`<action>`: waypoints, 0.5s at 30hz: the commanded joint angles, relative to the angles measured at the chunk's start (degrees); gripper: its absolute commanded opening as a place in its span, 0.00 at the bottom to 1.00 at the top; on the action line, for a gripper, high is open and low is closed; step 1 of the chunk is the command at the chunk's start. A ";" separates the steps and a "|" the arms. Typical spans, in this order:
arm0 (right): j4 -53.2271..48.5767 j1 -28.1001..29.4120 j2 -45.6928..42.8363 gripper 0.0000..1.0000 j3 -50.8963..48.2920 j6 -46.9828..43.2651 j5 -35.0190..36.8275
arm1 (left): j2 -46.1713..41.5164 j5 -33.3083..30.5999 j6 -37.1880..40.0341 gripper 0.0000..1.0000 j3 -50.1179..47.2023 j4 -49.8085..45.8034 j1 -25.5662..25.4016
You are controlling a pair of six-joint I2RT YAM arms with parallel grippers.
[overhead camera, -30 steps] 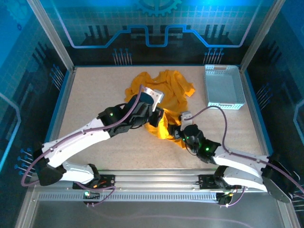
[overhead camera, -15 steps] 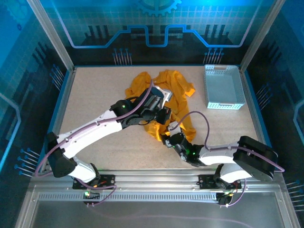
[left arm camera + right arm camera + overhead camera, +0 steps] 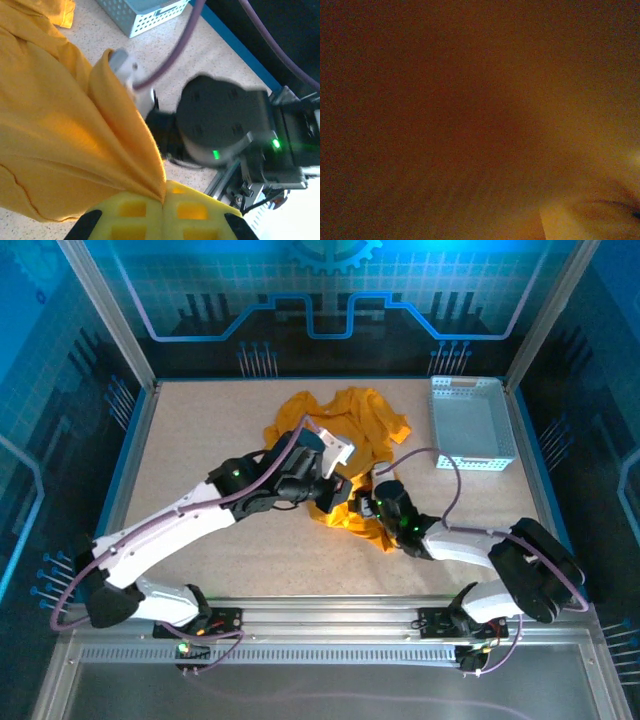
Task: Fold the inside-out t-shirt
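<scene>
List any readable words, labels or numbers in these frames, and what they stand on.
None can be read. The t-shirt shows no print. The basket has no legible label. The back panel carries only gear and line graphics, no words.

Blue-lit overhead, blurred, dim right wrist
</scene>
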 commanded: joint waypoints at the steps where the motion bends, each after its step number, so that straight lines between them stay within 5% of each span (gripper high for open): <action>1: -0.24 -0.34 -1.60 0.60 -0.09 0.00 0.09 | -2.90 2.27 2.16 0.04 -1.09 1.87 0.11; 5: 3.38 7.25 0.27 0.61 0.62 -7.10 8.15 | 0.68 2.18 -0.39 0.03 2.94 0.68 1.10; 15: 9.91 19.07 0.79 0.61 -4.36 -3.91 21.59 | 8.99 3.69 -7.34 0.02 11.50 -1.97 8.26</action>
